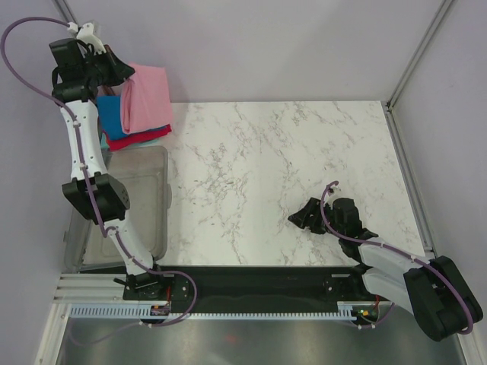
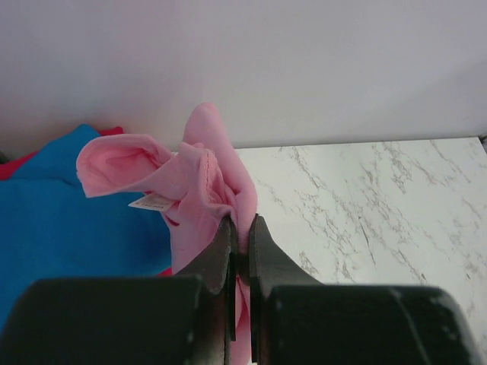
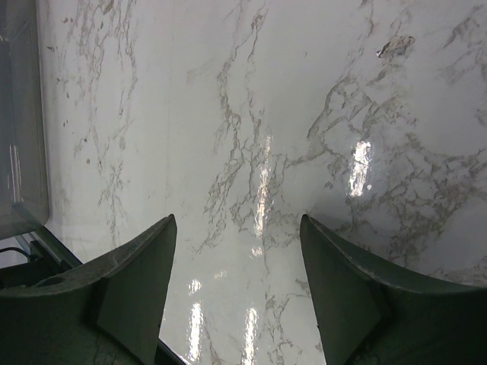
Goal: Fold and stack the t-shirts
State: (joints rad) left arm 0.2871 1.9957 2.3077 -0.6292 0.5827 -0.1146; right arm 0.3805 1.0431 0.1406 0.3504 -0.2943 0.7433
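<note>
The marble table (image 1: 274,182) fills most of the top view. A clear plastic bin (image 1: 163,199) sits at the table's left edge, toward its near side. At the table's far-left corner lies a stack of folded t-shirts (image 1: 114,122), with blue on top and red showing beneath it.

A pink t-shirt (image 1: 146,95) hangs from the left gripper above that stack, at the same far-left corner. It is bunched rather than flat. The left gripper (image 2: 240,222) is at the shirt's upper left edge, its jaws clamped tight on a fold of the pink cloth. In the left wrist view the cloth gathers just past the fingertips, and a white label (image 2: 150,201) shows on it.

The right gripper (image 3: 237,228) hangs low over the table's near-right part, well apart from the shirts. Its jaws are spread wide with only marble between them.
</note>
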